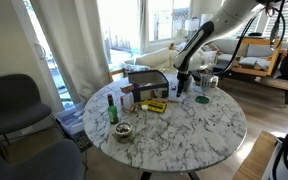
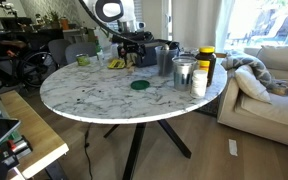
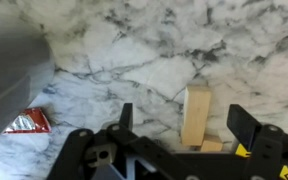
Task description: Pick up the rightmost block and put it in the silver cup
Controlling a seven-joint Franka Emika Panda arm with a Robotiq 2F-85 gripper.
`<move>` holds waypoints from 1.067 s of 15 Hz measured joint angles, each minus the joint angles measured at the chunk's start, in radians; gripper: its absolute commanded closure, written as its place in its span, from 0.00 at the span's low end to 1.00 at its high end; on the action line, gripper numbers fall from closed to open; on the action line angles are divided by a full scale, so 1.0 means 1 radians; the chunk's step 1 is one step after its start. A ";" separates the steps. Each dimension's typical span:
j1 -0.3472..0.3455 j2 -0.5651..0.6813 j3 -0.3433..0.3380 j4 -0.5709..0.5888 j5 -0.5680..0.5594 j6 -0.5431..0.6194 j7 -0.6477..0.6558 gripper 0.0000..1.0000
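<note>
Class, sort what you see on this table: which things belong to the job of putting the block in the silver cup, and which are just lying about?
Job in hand: block; silver cup.
Lying about: green bottle; red packet; yellow-lidded jar; small bowl.

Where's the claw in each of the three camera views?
In an exterior view: claw right of centre, above the marble table.
In an exterior view: claw upper middle, over the table's far side.
Wrist view: claw along the bottom, straddling a wooden block.
Shared landmark: the marble table.
</note>
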 measured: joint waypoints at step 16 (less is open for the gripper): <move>0.032 0.070 0.007 0.053 -0.038 0.014 0.158 0.21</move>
